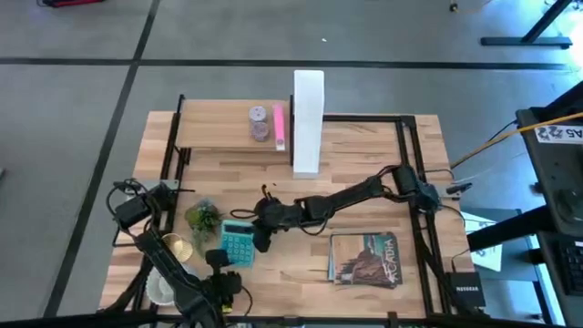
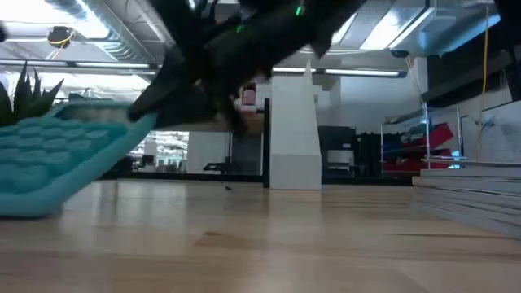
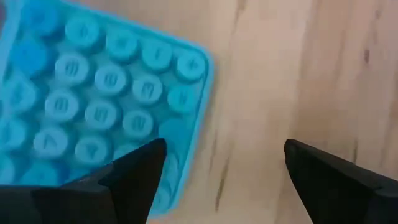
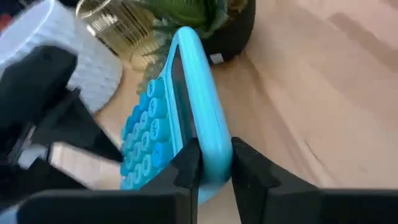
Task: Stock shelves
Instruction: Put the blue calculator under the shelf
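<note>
Reaching across the tabletop (image 1: 364, 155) from its right side, the right gripper (image 4: 214, 165) pinches the top edge of a teal calculator (image 1: 239, 246), tilting it up off the wood. Just below it, the left gripper (image 3: 221, 168) hovers with fingers spread wide over the calculator's lower corner. Beside the calculator stand a small potted plant (image 1: 203, 218), a gold-rimmed glass (image 1: 174, 246) and a white cup (image 1: 160, 290). Well beyond the right gripper, the raised wooden shelf (image 1: 223, 137) carries a small jar (image 1: 260, 123) and a pink item (image 1: 279, 128), next to the upright white file box (image 1: 307, 118). A book (image 1: 366, 260) lies near the right arm.

potted plant (image 1: 203, 218), gold cup (image 1: 173, 246), book (image 1: 365, 260)
</note>
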Controlling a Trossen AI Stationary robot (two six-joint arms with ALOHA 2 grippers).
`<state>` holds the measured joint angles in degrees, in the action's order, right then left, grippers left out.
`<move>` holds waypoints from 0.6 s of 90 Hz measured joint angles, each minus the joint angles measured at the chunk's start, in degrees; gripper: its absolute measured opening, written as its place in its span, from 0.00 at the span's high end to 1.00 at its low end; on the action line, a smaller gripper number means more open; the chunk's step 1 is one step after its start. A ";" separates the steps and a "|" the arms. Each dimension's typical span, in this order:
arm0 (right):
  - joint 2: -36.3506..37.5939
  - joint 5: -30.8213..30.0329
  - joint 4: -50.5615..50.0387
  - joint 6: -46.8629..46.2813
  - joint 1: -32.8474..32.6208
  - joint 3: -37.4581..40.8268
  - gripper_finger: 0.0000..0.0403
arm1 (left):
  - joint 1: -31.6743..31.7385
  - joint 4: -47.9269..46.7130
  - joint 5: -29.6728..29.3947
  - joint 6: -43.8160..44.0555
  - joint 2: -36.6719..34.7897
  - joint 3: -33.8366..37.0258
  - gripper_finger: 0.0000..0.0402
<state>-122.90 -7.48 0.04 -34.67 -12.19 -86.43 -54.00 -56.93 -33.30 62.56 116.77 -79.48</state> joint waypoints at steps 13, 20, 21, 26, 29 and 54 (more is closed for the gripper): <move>5.61 -7.45 -8.83 3.60 0.40 0.19 0.89 | -0.24 -0.89 -0.57 2.05 -0.02 -0.02 0.22; 8.44 -11.84 -12.02 4.38 0.93 0.17 0.89 | -0.31 -1.14 -0.57 2.91 -0.02 -0.03 0.22; 8.82 -12.36 -12.73 4.56 0.94 0.17 0.89 | -0.31 -1.17 -0.60 2.96 -0.02 -0.04 0.22; 10.64 -14.98 -14.94 5.30 1.34 0.17 0.89 | -0.29 -1.33 -1.04 3.18 -0.02 -0.04 0.22; 11.49 -16.09 -15.61 5.40 1.41 0.15 0.89 | -0.41 -1.31 -1.42 3.33 -0.03 -0.07 0.22; 18.50 -25.52 -14.44 6.72 1.96 5.79 0.90 | -1.06 -1.13 -2.63 6.11 -0.17 -0.13 0.22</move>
<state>-104.40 -32.99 -14.40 -27.95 -10.22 -80.63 -55.06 -58.05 -35.93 68.67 116.60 -79.61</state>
